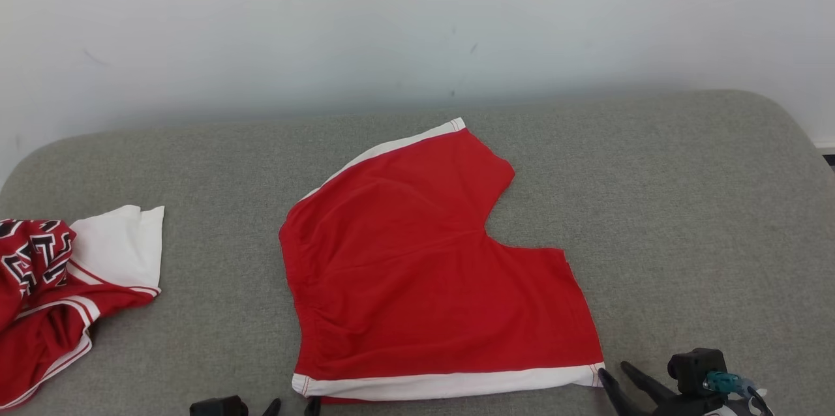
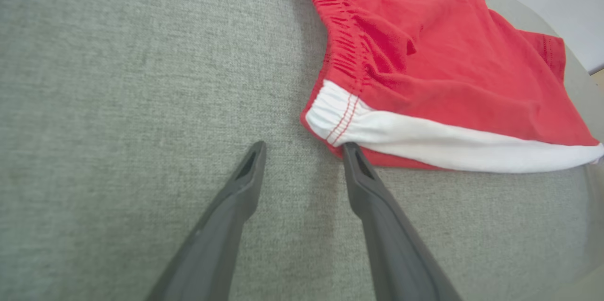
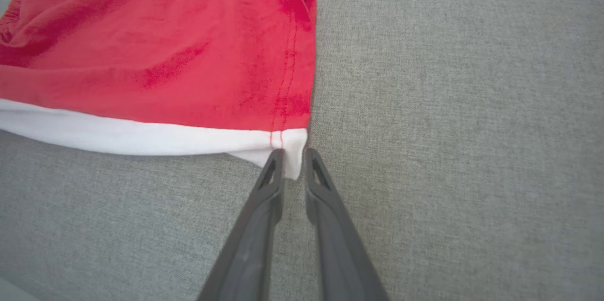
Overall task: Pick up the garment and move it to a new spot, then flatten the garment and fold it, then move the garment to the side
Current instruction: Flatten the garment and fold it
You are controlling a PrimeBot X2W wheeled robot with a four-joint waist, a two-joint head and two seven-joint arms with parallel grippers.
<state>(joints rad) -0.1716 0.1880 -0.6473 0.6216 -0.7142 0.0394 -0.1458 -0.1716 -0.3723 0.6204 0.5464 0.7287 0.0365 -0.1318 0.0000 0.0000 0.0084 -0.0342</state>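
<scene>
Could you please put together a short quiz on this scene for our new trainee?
1. True or false: the red shorts lie spread out on the grey cushion.
2. The left gripper is: A open, B shut on the shorts, C shut and empty.
3. Fill in: the cloth corner between the fingers of the right gripper belongs to the shorts' ____ band.
Key: 1 true; 2 A; 3 white.

Bright red shorts (image 1: 417, 272), white bands on two edges, thin red stitch lines crossing the white. Underneath, a flecked grey cushion (image 1: 685, 207). Over at the left, a jersey (image 1: 59, 285): red, white sleeve, red-and-white stripes, black-and-white lettering. Behind, a plain off-white wall (image 1: 391, 25).
</scene>
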